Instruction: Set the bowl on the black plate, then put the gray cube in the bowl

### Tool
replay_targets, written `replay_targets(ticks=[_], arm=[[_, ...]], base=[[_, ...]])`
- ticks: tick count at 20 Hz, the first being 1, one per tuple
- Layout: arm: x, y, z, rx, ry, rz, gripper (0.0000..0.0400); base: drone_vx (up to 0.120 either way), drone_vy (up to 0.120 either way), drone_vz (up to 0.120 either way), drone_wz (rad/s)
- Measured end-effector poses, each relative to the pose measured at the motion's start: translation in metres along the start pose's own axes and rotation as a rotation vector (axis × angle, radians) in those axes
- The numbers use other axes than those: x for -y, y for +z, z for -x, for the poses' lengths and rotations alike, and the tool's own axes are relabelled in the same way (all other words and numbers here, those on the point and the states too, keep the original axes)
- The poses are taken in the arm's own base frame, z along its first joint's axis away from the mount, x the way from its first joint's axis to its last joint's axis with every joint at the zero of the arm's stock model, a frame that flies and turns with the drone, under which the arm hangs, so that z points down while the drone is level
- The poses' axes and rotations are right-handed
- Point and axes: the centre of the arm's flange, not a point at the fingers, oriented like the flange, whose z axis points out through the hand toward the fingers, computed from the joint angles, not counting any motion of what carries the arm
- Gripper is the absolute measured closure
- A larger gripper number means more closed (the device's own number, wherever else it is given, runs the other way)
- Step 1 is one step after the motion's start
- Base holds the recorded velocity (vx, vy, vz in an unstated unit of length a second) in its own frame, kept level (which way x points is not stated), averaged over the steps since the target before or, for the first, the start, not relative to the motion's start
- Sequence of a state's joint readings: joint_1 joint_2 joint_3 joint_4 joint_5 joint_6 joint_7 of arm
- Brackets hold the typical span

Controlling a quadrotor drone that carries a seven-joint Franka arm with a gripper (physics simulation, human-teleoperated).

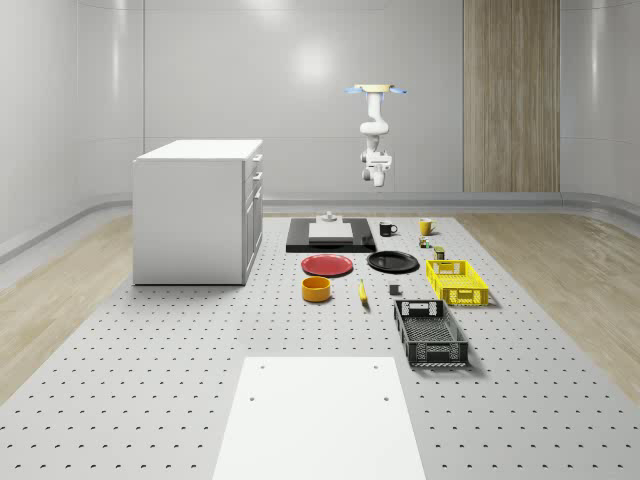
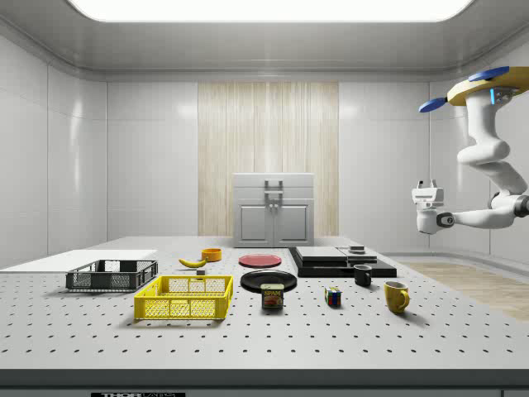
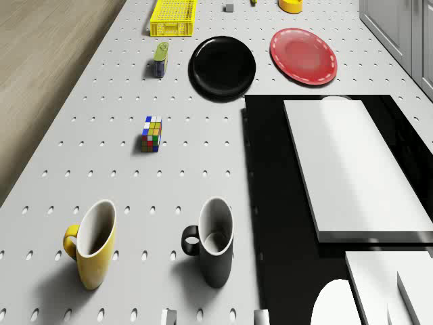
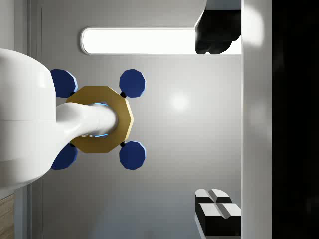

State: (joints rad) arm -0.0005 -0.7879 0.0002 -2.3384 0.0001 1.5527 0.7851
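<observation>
Hovering the drone [image 1: 376, 90] high above the far end of the perforated table [image 1: 150, 350], past the black slab [image 1: 330, 240]. Holding the gripper [image 2: 426, 185] aloft beneath it, fingers spread apart and gripping nothing. Looking to the orange bowl [image 1: 317, 289], sitting well below and towards the whole-scene view's near side, beyond the red plate [image 1: 327, 265]. Being round, offering no long axis. Finding the black plate [image 1: 393, 262] near it, on the whole-scene view's right, bare. Leaving the gray cube [image 1: 394, 290] beside the yellow basket [image 1: 456, 281]. Judging a long descent needed, with open room above the bowl.
</observation>
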Motion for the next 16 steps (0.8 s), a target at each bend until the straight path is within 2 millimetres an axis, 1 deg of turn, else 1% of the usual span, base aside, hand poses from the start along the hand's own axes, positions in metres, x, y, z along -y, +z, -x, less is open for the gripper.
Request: replay_targets(ticks=[4, 10, 13, 16], arm=[[-0.003, -0.03, 0.002, -0.002, 0.0, -0.002, 0.0], [-0.001, -0.066, 0.001, -0.006, 0.0, -0.006, 0.0], [-0.001, -0.078, 0.001, -0.007, 0.0, -0.007, 0.0], [0.0, -0.085, 0.0, -0.009, 0.0, -0.009, 0.0]], base=[[0.0, -0.01, 0.0, 0.0], [0.12, -0.12, 0.0, 0.0], [0.12, -0.12, 0.0, 0.0], [0.12, -0.12, 0.0, 0.0]])
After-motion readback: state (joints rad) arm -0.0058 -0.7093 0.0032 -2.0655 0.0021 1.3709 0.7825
